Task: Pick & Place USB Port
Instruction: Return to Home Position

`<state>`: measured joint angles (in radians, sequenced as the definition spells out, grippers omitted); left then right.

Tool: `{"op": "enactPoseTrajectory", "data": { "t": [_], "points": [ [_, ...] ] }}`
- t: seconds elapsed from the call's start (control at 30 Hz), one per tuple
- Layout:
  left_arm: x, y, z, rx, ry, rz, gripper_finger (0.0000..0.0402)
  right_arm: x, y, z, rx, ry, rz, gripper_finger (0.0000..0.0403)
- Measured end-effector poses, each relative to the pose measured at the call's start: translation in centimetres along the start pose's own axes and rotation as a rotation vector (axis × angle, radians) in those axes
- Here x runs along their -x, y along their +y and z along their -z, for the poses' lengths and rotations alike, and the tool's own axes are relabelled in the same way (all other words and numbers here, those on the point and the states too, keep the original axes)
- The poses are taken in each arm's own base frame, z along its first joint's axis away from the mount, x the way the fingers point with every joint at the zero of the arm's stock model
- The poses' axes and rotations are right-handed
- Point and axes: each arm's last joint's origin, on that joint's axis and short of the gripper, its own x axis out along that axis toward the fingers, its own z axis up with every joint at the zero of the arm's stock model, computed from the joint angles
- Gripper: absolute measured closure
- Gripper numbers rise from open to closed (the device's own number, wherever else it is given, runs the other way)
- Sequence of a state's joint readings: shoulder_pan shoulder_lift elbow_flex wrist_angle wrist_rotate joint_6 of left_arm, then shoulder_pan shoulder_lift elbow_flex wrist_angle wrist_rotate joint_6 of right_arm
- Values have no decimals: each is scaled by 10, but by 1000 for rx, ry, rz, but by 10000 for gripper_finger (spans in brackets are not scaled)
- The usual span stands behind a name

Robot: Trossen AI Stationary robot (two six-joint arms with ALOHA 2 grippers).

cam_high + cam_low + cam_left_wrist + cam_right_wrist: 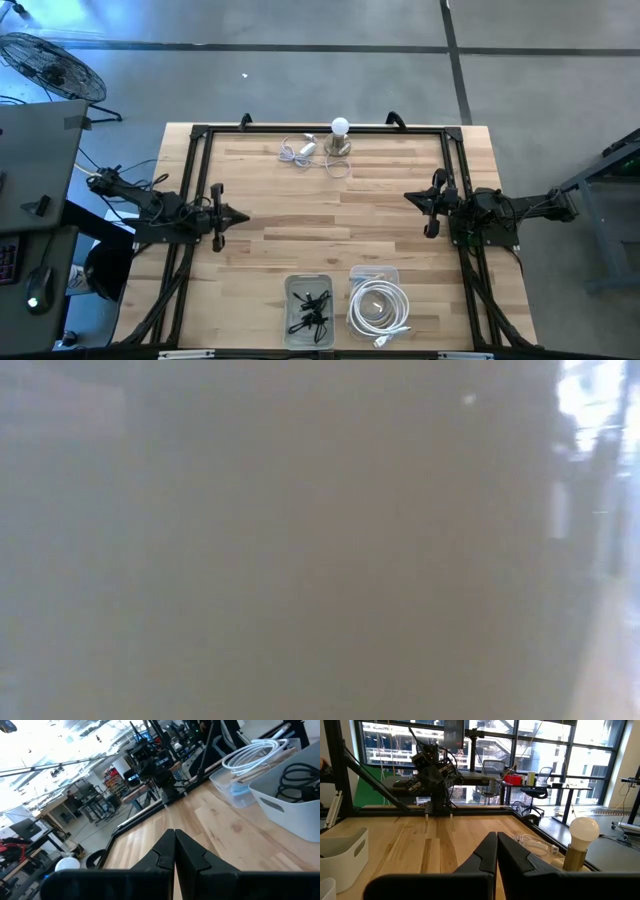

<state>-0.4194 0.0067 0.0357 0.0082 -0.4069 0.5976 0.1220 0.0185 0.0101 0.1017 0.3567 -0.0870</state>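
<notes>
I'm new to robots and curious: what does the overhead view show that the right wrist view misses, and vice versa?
Only overhead: black cables in the gray bin, a white cable coiled in the transparent bin. Only right wrist: windows and an office chair beyond the table. Both: the light bulb, the gray bin, and the left arm at its table edge.

left arm folded back on its own side, left gripper (243, 217) pointing inward, fingers pressed together | right arm mirrored, right gripper (408, 198) pointing inward, fingers pressed together | grippers facing, well apart
</notes>
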Motion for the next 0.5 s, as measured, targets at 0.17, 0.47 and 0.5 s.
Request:
{"op": "enactPoseTrajectory", "data": {
  "t": [0.17,0.47,0.5],
  "points": [
    [-1,1,1,-22,11,-11,400,0,0,0,0,0,0,400],
    [-4,12,8,-62,60,-100,400,0,0,0,0,0,0,398],
    [-4,13,8,-56,59,-112,400,0,0,0,0,0,0,398]
  ]
}}
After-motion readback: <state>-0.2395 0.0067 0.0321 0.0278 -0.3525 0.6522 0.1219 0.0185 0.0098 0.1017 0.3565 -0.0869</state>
